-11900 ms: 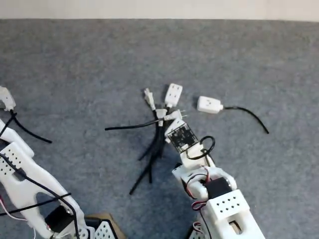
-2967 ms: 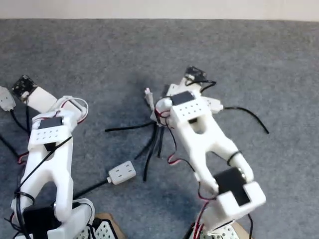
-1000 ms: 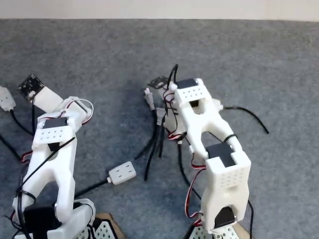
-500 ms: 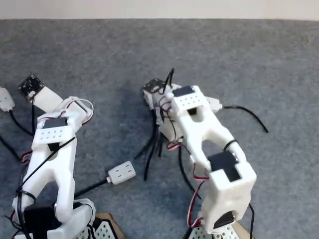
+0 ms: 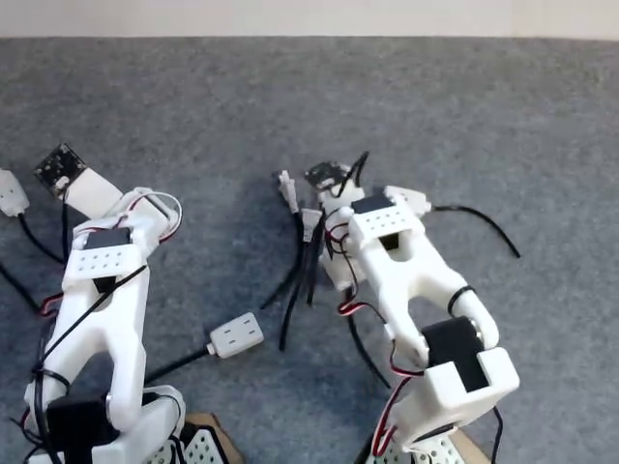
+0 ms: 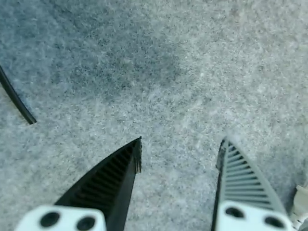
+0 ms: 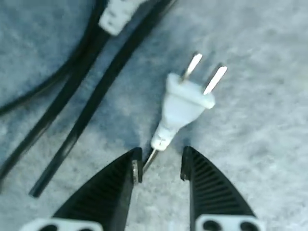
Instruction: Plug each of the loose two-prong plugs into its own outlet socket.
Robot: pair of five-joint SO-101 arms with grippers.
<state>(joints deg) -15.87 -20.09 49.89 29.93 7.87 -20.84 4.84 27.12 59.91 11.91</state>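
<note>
Nearest the front edge of the grey carpeted tabletop (image 5: 503, 116), a white block-shaped outlet socket (image 5: 237, 335) on a black cord is seen with nothing plugged in. No plug is judged seated, so every pairing seems left to do, though the white socket half hidden under the right arm (image 5: 414, 201) cannot be fully checked. Mid-tabletop, the right gripper (image 7: 160, 163) is spread narrowly astride the thin lead behind a white moulded two-prong plug (image 7: 185, 102), with nothing pinched. Toward the left edge, the left gripper (image 6: 179, 153) is spread partway over bare tabletop.
</note>
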